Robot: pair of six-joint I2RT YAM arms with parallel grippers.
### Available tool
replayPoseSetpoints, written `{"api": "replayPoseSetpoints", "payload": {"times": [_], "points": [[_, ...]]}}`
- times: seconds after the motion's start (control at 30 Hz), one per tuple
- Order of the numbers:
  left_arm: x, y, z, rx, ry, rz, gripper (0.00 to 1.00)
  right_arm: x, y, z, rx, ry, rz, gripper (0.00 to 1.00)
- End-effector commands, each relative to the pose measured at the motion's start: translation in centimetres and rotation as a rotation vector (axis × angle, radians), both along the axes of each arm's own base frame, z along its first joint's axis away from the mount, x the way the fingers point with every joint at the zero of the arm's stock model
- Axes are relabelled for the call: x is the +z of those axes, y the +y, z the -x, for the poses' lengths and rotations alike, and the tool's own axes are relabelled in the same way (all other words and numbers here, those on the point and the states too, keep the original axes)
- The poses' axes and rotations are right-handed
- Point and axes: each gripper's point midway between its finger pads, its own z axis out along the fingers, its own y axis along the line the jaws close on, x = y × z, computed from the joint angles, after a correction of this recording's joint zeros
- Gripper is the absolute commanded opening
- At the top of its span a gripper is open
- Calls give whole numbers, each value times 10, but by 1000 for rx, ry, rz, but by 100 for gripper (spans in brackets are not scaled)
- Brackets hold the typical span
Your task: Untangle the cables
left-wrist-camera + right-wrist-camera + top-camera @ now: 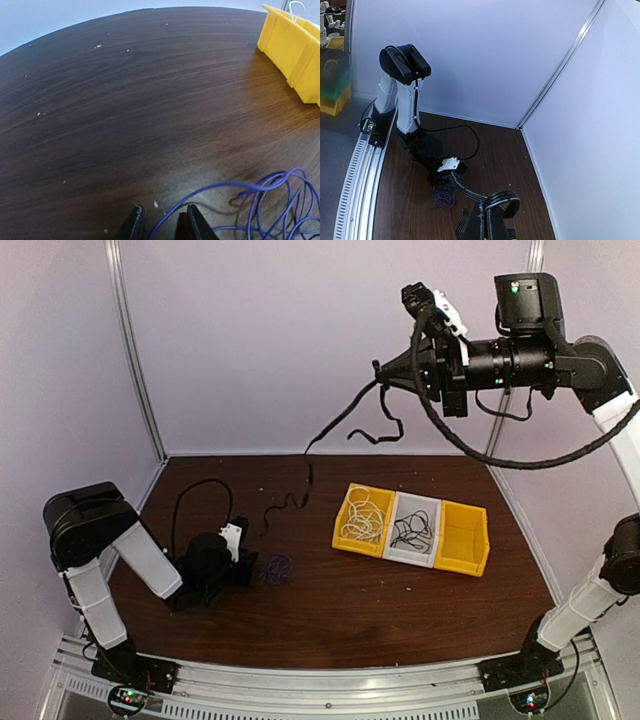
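Note:
My right gripper (380, 370) is raised high at the back and is shut on a black braided cable (345, 415). That cable hangs down, and its free end lies on the table (300, 630). In the right wrist view the cable (470, 187) loops over the shut fingers (487, 225). My left gripper (250, 565) rests low on the table beside a clump of thin purple cable (277, 568). In the left wrist view one purple strand (220, 187) runs between the parted fingertips (165, 230), and nothing is clamped.
A yellow bin (465, 540) stands right of centre. A white cable (362, 518) lies in its left compartment and a thin black cable (410, 530) in the grey middle one. The bin's corner (295, 55) shows in the left wrist view. White walls enclose the table.

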Motion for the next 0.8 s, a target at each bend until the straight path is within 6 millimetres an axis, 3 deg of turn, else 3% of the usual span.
{"api": "replayPoseSetpoints", "payload": {"times": [0.0,0.13,0.3,0.43,0.67,0.77], "points": [[3,19,2,70,-4,3,33,53,-40,0,-66,-77,-129,0],[4,24,2,94,1,-1,34,55,-50,-6,-99,-84,-133,0],[15,22,3,87,-17,36,35,34,-48,-18,-132,-59,-89,0],[33,21,4,101,-15,97,42,20,-52,-30,-176,-50,-73,0],[73,-6,-5,48,68,133,55,0,-56,-51,-222,-17,-60,0],[94,-6,-5,45,51,150,59,-7,-57,-62,-242,-3,-60,0]]}}
